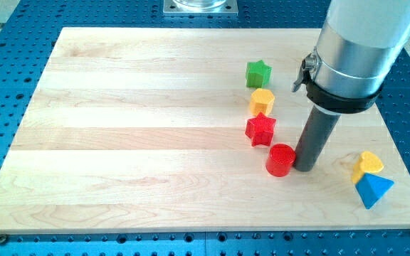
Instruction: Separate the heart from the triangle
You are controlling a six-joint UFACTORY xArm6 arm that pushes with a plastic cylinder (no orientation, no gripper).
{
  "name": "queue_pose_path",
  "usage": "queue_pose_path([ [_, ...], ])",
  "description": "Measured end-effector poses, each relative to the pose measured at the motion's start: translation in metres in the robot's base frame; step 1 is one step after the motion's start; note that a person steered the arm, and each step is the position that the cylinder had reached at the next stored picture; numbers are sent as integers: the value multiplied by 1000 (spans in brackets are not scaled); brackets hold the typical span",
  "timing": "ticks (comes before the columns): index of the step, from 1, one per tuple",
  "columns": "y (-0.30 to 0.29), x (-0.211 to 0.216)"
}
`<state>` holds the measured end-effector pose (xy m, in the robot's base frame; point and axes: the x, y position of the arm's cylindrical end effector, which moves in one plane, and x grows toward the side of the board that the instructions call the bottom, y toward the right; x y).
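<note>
So as far as I can judge, the separating hasn't really happened yet: the yellow heart [368,163] is sitting right on top edge of the blue triangle [373,190], the two touching, down near the bench's [134,135] bottom right corner. My tip [305,168] is parked a fair way off to their left, right beside the red cylinder [280,159], touching it or nearly so, I can't tell which. So what's left is basically the whole job, I'd guess: get over to that pair and nudge one off the other. Rest of the crowd is a column running toward the bench's top edge: red star [260,129] just above the cylinder, then a yellow hexagon-ish block [262,101], then the green star [258,72]. No containers anywhere on here, just a flat wooden board, nothing holds anything. No pincer on this rig either, only the rod, so there's no open or closed state to report.
</note>
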<state>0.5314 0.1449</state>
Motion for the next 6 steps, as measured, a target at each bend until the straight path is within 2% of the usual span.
queue_pose_path([
  [1, -11, 0],
  [2, 16, -16],
  [3, 95, -43],
  [4, 126, -33],
  [5, 126, -1],
  [6, 87, 22],
])
